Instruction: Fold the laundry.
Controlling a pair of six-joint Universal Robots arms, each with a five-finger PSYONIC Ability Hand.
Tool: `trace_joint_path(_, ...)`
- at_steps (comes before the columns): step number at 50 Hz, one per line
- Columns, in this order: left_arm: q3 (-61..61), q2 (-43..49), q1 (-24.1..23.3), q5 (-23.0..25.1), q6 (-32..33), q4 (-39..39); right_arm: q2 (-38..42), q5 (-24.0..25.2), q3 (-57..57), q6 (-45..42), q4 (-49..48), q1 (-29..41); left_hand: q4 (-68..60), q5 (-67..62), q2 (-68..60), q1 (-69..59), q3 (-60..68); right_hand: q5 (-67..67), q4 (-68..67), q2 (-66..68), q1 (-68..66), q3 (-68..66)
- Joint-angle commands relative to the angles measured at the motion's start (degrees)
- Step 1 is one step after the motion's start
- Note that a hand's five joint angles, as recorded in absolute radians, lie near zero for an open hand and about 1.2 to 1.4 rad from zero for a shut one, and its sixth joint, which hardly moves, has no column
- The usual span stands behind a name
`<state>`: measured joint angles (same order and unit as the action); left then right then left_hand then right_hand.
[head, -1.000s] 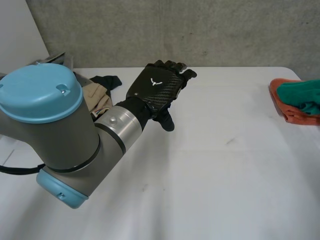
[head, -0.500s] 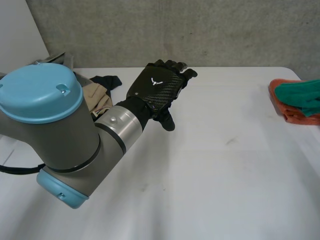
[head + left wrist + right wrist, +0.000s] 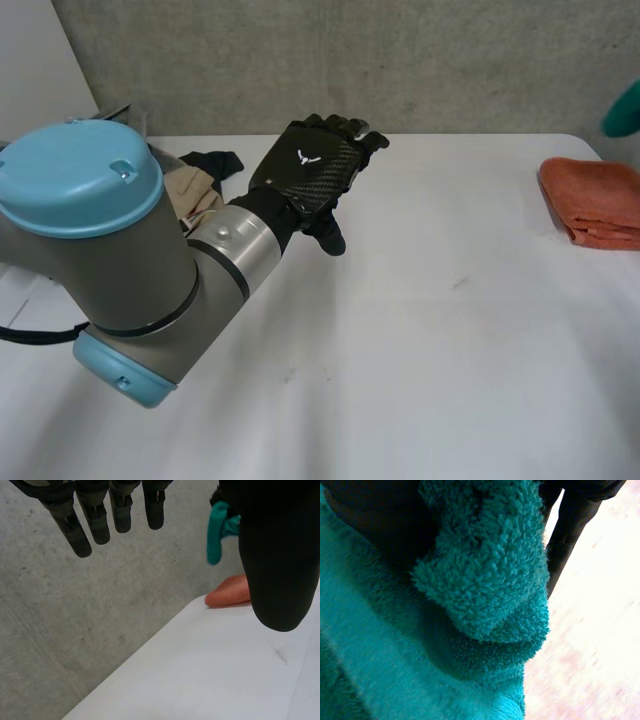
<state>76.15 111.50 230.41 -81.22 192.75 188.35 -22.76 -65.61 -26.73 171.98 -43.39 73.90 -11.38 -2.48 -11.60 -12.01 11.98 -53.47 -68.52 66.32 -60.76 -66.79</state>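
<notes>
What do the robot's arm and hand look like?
The left arm is a fat grey tube with a round light-blue cap and a silvery wrist ring. Its robot hand is black, woven-looking on the back, with a small white mark and slim dark fingers.

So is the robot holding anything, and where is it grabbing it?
The right hand holds the teal towel by a bunched-up part at its top; the rest hangs down. The left hand holds nothing.
</notes>
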Motion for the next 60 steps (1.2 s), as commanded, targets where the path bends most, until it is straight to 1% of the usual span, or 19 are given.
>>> trace_joint_path(1,0.67,1.35,0.04,-0.08,-0.01,-0.09,8.95,4.78,-1.84,0.2,4.1,-1.47,-0.18,0.92,0.04,0.45,-0.42,-16.53,-11.48,13.68,-19.24,-13.21)
trace_joint_path(6,0.67,2.32,0.13,-0.08,-0.1,-0.09,10.72,7.77,-4.29,0.11,5.86,-3.32,-0.34,0.75,-0.13,0.28,-0.25,-16.53,-11.48,13.68,-19.24,-13.21)
trace_joint_path(11,0.76,2.67,0.04,0.0,-0.1,-0.09,9.32,9.27,-6.67,0.2,5.86,-4.28,-0.34,0.75,-0.13,0.28,-0.25,-16.53,-11.48,13.68,-19.24,-13.21)
trace_joint_path(18,0.76,2.58,0.04,-0.08,-0.18,-0.09,5.45,9.35,-7.64,0.2,5.78,-3.94,-0.34,0.75,-0.13,0.28,-0.25,-16.53,-11.48,13.68,-19.24,-13.21)
trace_joint_path(25,1.72,2.58,-0.14,-0.08,-0.18,-0.09,5.0,9.36,-11.06,-0.59,5.69,-2.79,-0.34,0.75,-0.13,0.28,-0.25,-16.53,-11.48,13.68,-19.24,-13.21)
trace_joint_path(26,1.9,2.58,-0.22,-0.08,-0.18,-0.09,4.74,9.27,-12.89,-1.55,5.6,-2.79,-0.34,0.75,-0.13,0.28,-0.25,-3.1,1.95,0.25,-5.81,0.22)
trace_joint_path(28,2.16,2.58,-0.23,-0.08,-0.18,-0.09,4.13,8.83,-15.01,-3.3,5.6,-2.88,-0.34,0.75,-0.13,0.28,-0.25,29.85,34.9,-32.7,27.13,33.17)
trace_joint_path(29,2.25,2.58,-0.31,-0.08,-0.18,-0.18,3.08,8.4,-17.2,-5.84,5.86,-2.88,-0.18,0.91,0.03,0.45,-0.41,52.49,57.54,-55.34,49.77,55.81)
trace_joint_path(30,2.34,2.58,-0.31,-0.08,-0.18,-0.18,2.29,8.04,-18.35,-7.26,5.95,-2.88,-0.18,0.92,0.04,0.45,-0.42,53.47,58.52,-56.32,50.76,56.79)
trace_joint_path(32,2.51,2.58,-0.31,-0.08,-0.18,-0.18,0.53,6.73,-20.81,-10.51,6.22,-2.88,-0.18,0.92,0.04,0.45,-0.42,53.47,58.52,-56.32,50.76,56.79)
trace_joint_path(37,2.6,1.8,-0.4,-0.08,-0.18,-0.18,-9.21,0.06,-29.5,-18.85,7.53,-5.86,-0.18,0.92,0.04,0.45,-0.42,53.47,58.52,-56.32,50.76,56.79)
trace_joint_path(40,2.43,1.44,-0.49,0.0,-0.18,-0.18,-13.53,-2.94,-32.15,-20.88,8.76,-7.18,-0.18,0.92,0.04,0.45,-0.42,53.47,58.52,-56.32,50.76,56.79)
trace_joint_path(41,2.43,1.09,-0.58,0.01,-0.18,-0.18,-16.24,-4.69,-33.81,-22.11,10.16,-8.14,-0.18,0.92,0.04,0.45,-0.42,53.47,58.52,-56.32,50.76,56.79)
trace_joint_path(47,2.69,-2.07,-0.66,0.09,-1.59,-0.18,-26.18,-9.79,-36.64,-28.09,18.77,-12.02,-0.18,0.92,0.04,0.45,-0.42,53.47,58.52,-56.32,50.76,56.79)
trace_joint_path(50,2.6,-3.3,-0.66,0.18,-3.26,-0.09,-29.97,-15.5,-36.38,-32.31,21.94,-12.55,-0.18,0.92,0.04,0.45,-0.42,53.47,58.52,-56.32,50.76,56.79)
trace_joint_path(53,2.34,-4.88,-0.4,0.27,-4.22,0.09,-34.54,-20.95,-35.42,-35.65,20.81,-12.11,-0.18,0.92,0.04,0.45,-0.42,53.47,58.52,-56.32,50.76,56.79)
trace_joint_path(56,1.64,-6.03,-0.23,0.27,-4.31,0.26,-37.78,-22.81,-34.8,-35.75,16.7,-11.41,-0.01,1.08,0.2,0.62,-0.58,53.47,58.52,-56.32,50.76,56.79)
trace_joint_path(58,1.28,-6.64,-0.14,0.18,-4.31,0.53,-39.02,-22.64,-35.41,-34.78,14.22,-9.83,-0.01,1.08,0.2,0.62,-0.58,53.47,58.52,-56.32,50.76,56.79)
trace_joint_path(60,0.58,-8.05,0.21,0.09,-4.14,2.01,-41.22,-21.06,-37.43,-31.28,10.97,-4.57,-0.01,1.08,0.2,0.62,-0.58,53.47,58.52,-56.32,50.76,56.79)
